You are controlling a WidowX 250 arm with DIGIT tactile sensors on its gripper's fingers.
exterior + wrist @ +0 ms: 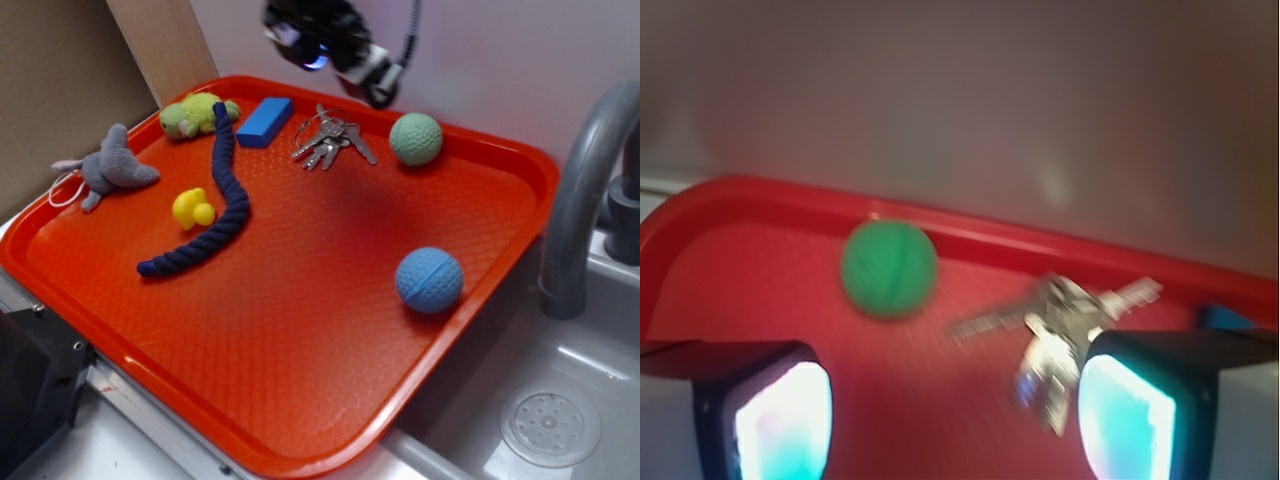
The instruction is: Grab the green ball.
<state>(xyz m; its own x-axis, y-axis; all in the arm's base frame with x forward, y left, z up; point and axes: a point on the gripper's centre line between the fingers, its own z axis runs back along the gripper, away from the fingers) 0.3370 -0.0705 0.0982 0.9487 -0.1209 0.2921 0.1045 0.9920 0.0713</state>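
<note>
While the green ball (416, 138) (888, 269) sat beside the keys (330, 138) (1060, 325), the gripper (335, 50) (955, 420) hung above, jaws spread wide, holding nothing.

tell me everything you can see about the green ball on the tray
The green ball is small, round and pale mint, with a dimpled, rubbery-looking surface. It sits loose on the red tray near the far rim, right of the keys, touching nothing else. The claw hovers above, open, not holding it.
</note>
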